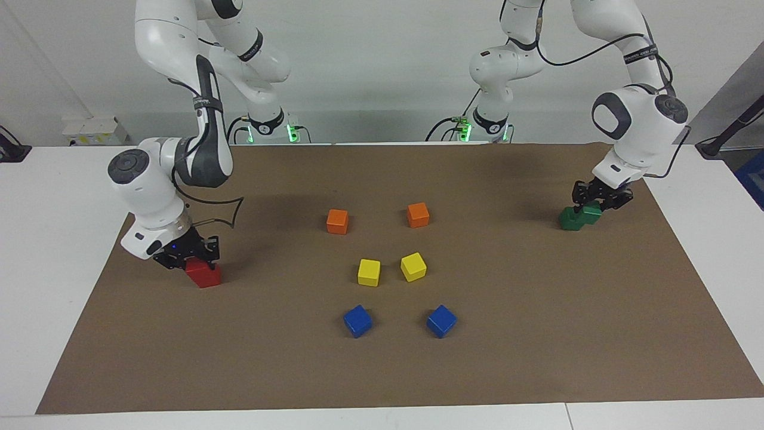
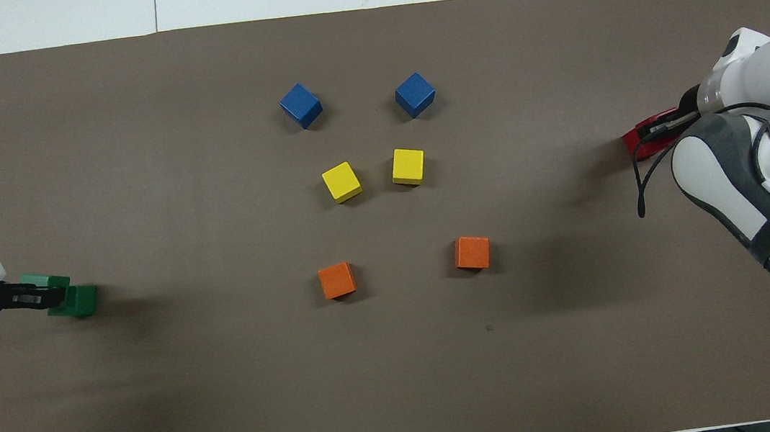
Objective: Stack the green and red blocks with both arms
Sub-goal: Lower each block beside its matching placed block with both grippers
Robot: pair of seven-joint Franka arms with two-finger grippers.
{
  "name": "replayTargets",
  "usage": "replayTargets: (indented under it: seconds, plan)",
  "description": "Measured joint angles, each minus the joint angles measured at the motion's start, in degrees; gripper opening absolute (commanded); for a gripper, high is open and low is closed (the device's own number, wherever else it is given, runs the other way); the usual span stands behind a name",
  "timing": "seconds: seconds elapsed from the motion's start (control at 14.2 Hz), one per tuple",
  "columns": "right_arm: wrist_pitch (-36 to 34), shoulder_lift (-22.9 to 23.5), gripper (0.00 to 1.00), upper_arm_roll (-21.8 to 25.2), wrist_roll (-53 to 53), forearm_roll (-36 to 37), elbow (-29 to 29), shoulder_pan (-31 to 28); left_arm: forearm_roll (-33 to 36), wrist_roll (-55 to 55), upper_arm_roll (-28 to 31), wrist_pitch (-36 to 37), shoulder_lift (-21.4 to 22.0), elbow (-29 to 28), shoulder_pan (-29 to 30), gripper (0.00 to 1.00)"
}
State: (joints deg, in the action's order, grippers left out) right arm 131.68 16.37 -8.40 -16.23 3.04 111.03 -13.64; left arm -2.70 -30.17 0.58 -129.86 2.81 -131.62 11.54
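Left hand holds green cube level over another.

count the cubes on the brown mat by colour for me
blue cubes: 2
yellow cubes: 2
orange cubes: 2
green cubes: 2, one in the left gripper
red cubes: 1 for sure, under the right gripper, which may hide a second
total: 9 for sure
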Motion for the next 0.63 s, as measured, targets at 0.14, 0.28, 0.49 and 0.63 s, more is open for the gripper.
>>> replayTargets:
  seconds: [0.14,0.28,0.49,0.63]
  plan:
    - [0.0,0.0,0.18,0.0,0.02,-0.02,0.0,-0.02,0.0,0.04,0.0,-0.15,0.0,-0.29,0.0,0.0]
    - [0.0,-0.02,0.28,0.01,0.03,-0.05,0.03,-0.02,0.0,0.06,0.0,-0.83,0.0,-0.75,0.0,0.0]
    - [0.0,-0.05,0.65,0.01,0.03,-0.08,0.08,-0.02,-0.01,0.06,0.0,-1.53,0.0,-1.38,0.0,0.0]
    - [0.0,-0.06,0.88,0.01,0.1,-0.14,0.1,-0.03,-0.01,0.06,0.0,-1.75,0.0,-1.56,0.0,0.0]
